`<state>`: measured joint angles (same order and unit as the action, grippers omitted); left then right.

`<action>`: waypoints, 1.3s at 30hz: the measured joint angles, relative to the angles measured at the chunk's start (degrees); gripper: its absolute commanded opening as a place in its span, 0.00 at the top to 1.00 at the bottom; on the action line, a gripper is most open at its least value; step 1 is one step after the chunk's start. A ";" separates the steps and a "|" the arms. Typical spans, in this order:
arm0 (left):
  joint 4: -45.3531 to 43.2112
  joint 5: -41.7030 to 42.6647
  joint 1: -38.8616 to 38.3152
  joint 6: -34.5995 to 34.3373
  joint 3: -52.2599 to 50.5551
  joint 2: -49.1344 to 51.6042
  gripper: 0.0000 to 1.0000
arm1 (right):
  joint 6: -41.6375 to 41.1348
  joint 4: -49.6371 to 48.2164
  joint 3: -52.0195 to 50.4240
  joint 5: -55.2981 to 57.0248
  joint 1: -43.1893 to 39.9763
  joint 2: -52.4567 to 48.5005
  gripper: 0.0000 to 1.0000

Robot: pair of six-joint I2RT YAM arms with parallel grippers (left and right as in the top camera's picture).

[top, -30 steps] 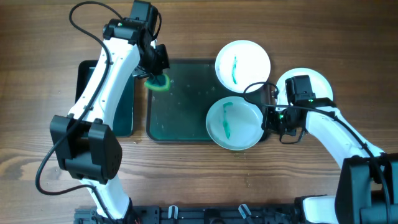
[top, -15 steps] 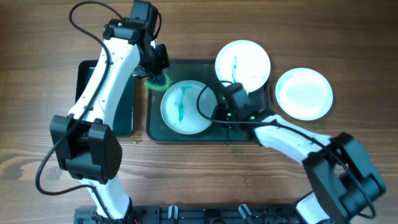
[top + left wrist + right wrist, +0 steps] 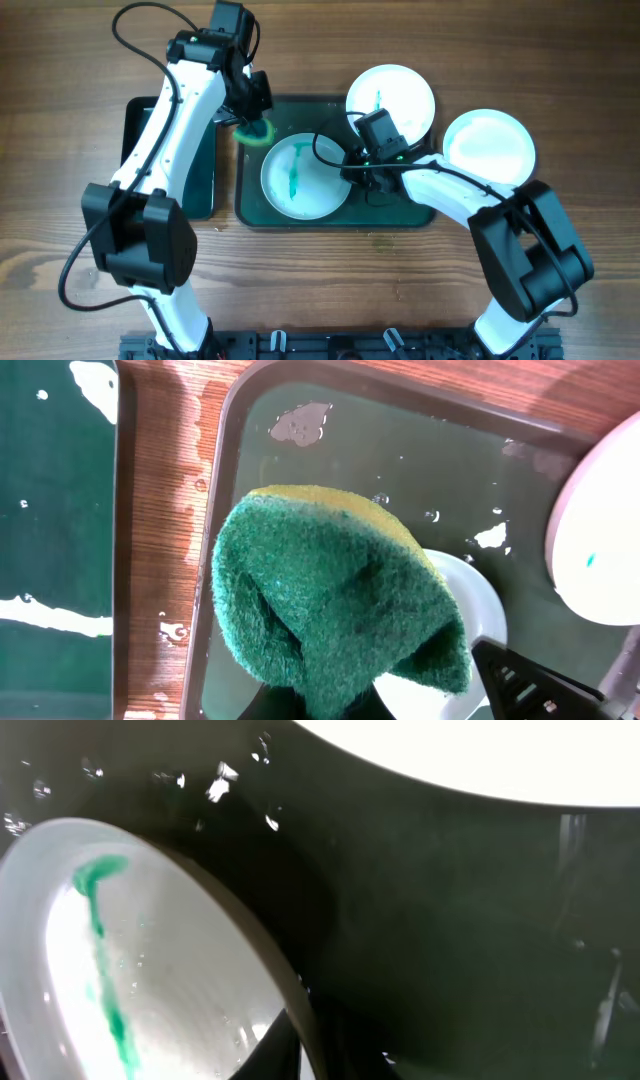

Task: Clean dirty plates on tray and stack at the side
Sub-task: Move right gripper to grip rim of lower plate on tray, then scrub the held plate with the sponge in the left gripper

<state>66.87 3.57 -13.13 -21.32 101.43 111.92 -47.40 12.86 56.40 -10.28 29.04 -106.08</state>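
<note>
**A:** What does the right gripper point(image 3: 352, 172) have?

**B:** It pinches the nearest rim of the streaked plate point(image 3: 305, 177), which sits on the tray point(image 3: 252, 200).

**A:** And past it?

**B:** Just beyond that gripper, a second plate point(image 3: 392, 95), also streaked, overlaps the tray's corner. Farther to its right, a clean plate point(image 3: 488, 150) lies on the wood tabletop point(image 3: 560, 80).

**A:** The left gripper point(image 3: 252, 118)?

**B:** It is clamped on a green sponge point(image 3: 256, 133) over the tray's edge, just beside the streaked plate. A smaller dark tray point(image 3: 200, 180) lies to its left.
</note>
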 measured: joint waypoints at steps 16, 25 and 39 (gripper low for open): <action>-6.16 1.53 -5.77 9.62 0.00 14.95 0.96 | 2.95 0.76 0.00 -1.18 0.00 0.00 0.96; -5.77 2.25 -7.13 16.85 2.45 19.78 0.96 | 5.09 1.18 0.00 -2.36 -0.13 0.00 0.96; -4.02 2.29 -12.44 13.11 2.86 20.50 0.96 | 10.73 1.70 0.00 -11.02 -4.28 -0.76 0.96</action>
<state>62.85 5.87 -25.56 -8.21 104.29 132.42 -36.67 14.57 56.40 -21.30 24.75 -106.85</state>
